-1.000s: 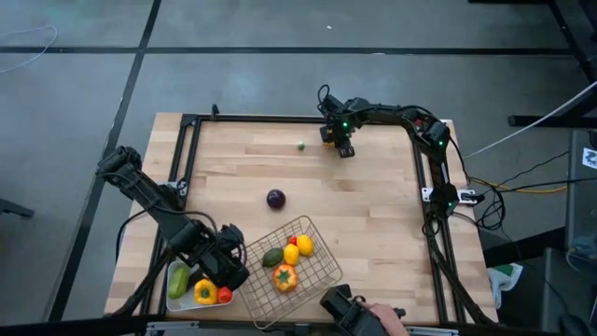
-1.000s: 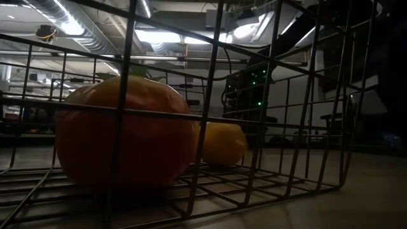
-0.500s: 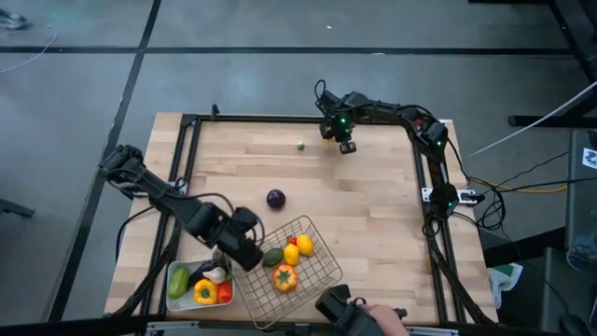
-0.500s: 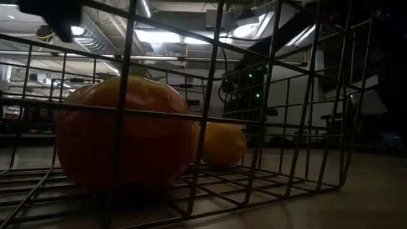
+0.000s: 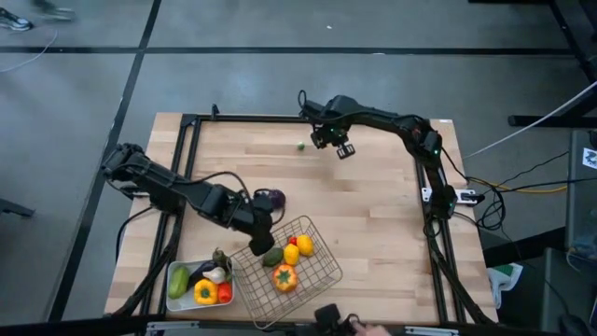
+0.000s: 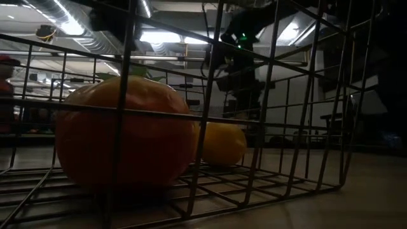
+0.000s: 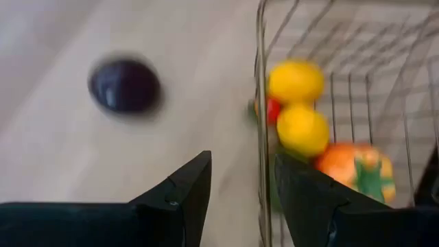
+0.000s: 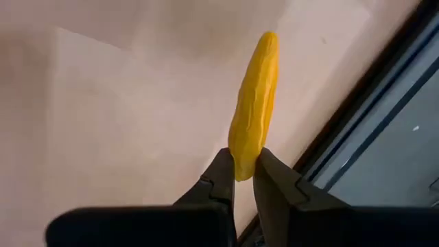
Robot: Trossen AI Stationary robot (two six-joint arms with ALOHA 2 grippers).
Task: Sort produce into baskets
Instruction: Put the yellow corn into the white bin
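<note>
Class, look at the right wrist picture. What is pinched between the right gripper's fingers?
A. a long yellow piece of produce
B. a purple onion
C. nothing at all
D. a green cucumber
A: in the right wrist view the right gripper has its fingers closed on the lower end of a long yellow piece of produce, which sticks out beyond them above the wooden table.

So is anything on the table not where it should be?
Yes. A small green piece lies alone on the wooden table near its far edge, and a dark purple onion sits outside the square wire-mesh basket.
</note>
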